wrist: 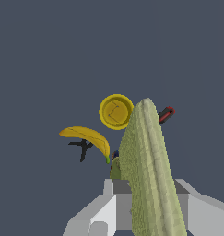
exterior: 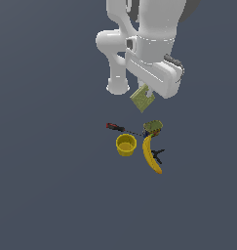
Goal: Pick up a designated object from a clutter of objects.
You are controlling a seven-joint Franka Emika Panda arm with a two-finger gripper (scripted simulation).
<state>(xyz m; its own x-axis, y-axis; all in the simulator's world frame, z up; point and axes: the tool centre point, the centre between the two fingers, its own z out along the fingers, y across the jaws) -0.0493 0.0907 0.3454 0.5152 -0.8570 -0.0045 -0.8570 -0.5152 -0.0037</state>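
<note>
The designated object, a flat pale olive-green box (exterior: 142,99) with a faint grid pattern, hangs tilted in the air above the clutter, held in my gripper (exterior: 146,89). In the wrist view the box (wrist: 148,170) fills the middle, clamped between the grey fingers (wrist: 104,212). Below it lies the clutter: a yellow cup (exterior: 126,145), a banana (exterior: 151,155), a red-handled screwdriver (exterior: 117,128), a dark clamp (exterior: 158,155) and a round greenish object (exterior: 153,127). The wrist view also shows the cup (wrist: 115,111), the banana (wrist: 88,138) and the clamp (wrist: 82,148).
The white arm (exterior: 139,44) rises behind the clutter. Dark grey floor surrounds the small cluster on all sides. In the wrist view the box hides most of the screwdriver (wrist: 166,114) and the round greenish object.
</note>
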